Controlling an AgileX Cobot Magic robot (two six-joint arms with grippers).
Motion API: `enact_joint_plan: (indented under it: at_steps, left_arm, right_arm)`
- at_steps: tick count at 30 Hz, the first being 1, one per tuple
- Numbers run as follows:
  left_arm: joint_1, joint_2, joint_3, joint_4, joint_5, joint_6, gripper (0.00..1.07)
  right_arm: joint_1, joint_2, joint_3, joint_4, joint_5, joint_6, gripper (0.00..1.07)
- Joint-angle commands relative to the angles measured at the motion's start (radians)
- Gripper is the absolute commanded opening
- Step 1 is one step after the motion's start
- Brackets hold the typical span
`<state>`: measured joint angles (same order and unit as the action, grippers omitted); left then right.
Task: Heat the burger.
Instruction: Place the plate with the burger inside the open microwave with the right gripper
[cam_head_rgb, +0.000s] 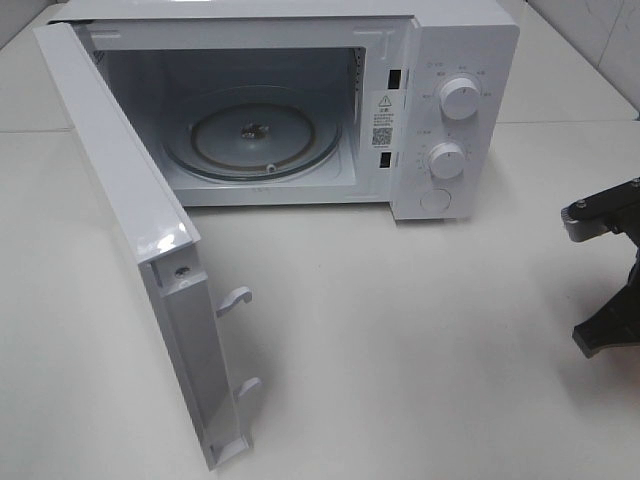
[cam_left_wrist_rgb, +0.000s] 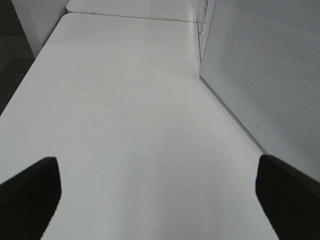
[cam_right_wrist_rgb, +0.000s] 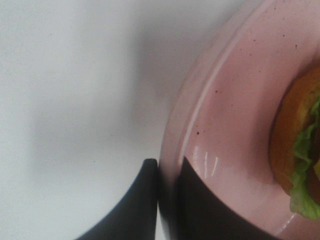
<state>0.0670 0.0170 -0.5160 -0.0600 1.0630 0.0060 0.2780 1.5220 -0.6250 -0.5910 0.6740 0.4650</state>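
One microwave (cam_head_rgb: 440, 60) fills the top of the high view. It has one door (cam_head_rgb: 110, 180), at the left of the frame.

The panel at upper right carries two knobs, an upper knob (cam_head_rgb: 459, 98) and a lower knob (cam_head_rgb: 446, 160). One round button (cam_head_rgb: 436, 201) sits under them.

Inside the microwave there is one glass turntable (cam_head_rgb: 250, 135).

The door's edge has two hooks, an upper hook (cam_head_rgb: 235, 297) and a lower hook (cam_head_rgb: 247, 387). The frame has two slots, an upper slot (cam_head_rgb: 396, 79) and a lower slot (cam_head_rgb: 385, 160), with one sticker (cam_head_rgb: 383, 118) between them.

There is one plate (cam_right_wrist_rgb: 235, 110) and one burger (cam_right_wrist_rgb: 300, 150).

There are two pincers, the left pincer (cam_left_wrist_rgb: 157, 175) and the right pincer (cam_right_wrist_rgb: 167, 162). Each has two dark fingers (cam_left_wrist_rgb: 30, 195).

The bench (cam_head_rgb: 400, 350) has at least two tops, split by a seam.
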Motion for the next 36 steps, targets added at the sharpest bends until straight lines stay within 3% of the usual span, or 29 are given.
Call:
enact_joint_plan:
  at_steps: [1, 20, 36]
  left_arm:
    - [0.002, -0.001, 0.001, -0.002, 0.006, 0.003, 0.98]
    - [0.002, -0.001, 0.001, -0.002, 0.006, 0.003, 0.98]
    - [0.002, -0.001, 0.001, -0.002, 0.006, 0.003, 0.98]
  right_arm:
    - [0.002, -0.030, -0.004, -0.052, 0.035, 0.006, 0.00]
    - [0.163, -0.111, -0.004, -0.105, 0.210, 0.005, 0.00]
    - [0.363, -0.111, -0.004, -0.108, 0.287, -0.001, 0.00]
